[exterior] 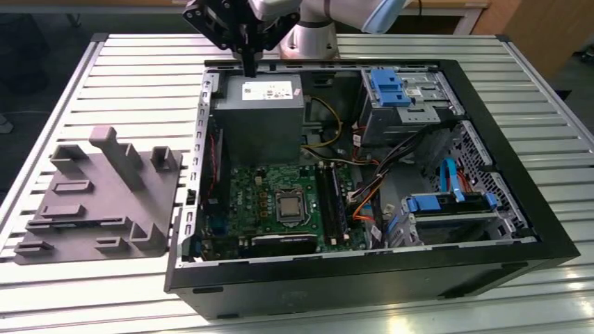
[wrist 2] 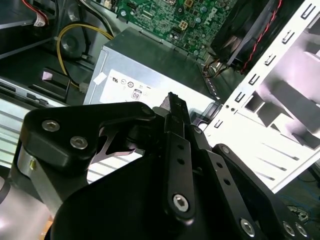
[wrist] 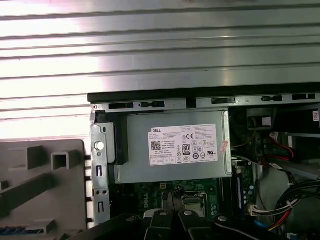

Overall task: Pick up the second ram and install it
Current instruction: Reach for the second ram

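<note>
Over the power supply [exterior: 255,104], the gripper [exterior: 249,69] hangs with jaws pinched together, empty. The second ram [wrist: 19,231], seemingly on the grey fixture [exterior: 93,202], lies toward eight o'clock in the exterior view.

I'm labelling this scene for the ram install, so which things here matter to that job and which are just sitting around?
Job: tool; green motherboard; its long black memory slots; perhaps the gray holder block.
Just there: power supply; blue drive brackets; slatted table.
</note>
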`<state>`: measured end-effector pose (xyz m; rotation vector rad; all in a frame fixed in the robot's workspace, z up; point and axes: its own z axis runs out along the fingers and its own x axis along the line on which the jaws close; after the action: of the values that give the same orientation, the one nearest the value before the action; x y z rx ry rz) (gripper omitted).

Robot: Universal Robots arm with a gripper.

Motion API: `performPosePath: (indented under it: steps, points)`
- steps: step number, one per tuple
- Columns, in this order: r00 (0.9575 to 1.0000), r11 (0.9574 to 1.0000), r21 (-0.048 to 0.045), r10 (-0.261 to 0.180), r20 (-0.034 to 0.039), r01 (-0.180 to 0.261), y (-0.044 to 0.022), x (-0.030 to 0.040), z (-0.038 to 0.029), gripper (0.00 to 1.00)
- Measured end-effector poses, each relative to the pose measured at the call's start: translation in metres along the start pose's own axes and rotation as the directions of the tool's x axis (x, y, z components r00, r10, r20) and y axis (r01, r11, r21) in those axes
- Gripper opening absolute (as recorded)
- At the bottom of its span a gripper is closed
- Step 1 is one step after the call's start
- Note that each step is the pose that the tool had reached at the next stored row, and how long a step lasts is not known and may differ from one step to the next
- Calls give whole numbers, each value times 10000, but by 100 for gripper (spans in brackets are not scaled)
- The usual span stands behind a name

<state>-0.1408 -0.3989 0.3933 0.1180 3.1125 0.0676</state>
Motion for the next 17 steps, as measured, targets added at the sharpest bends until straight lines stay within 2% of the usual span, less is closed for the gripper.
performPosePath:
  steps: [17]
  points:
    - [10000,10000,0,0,0,0,-4,49,-1,11]
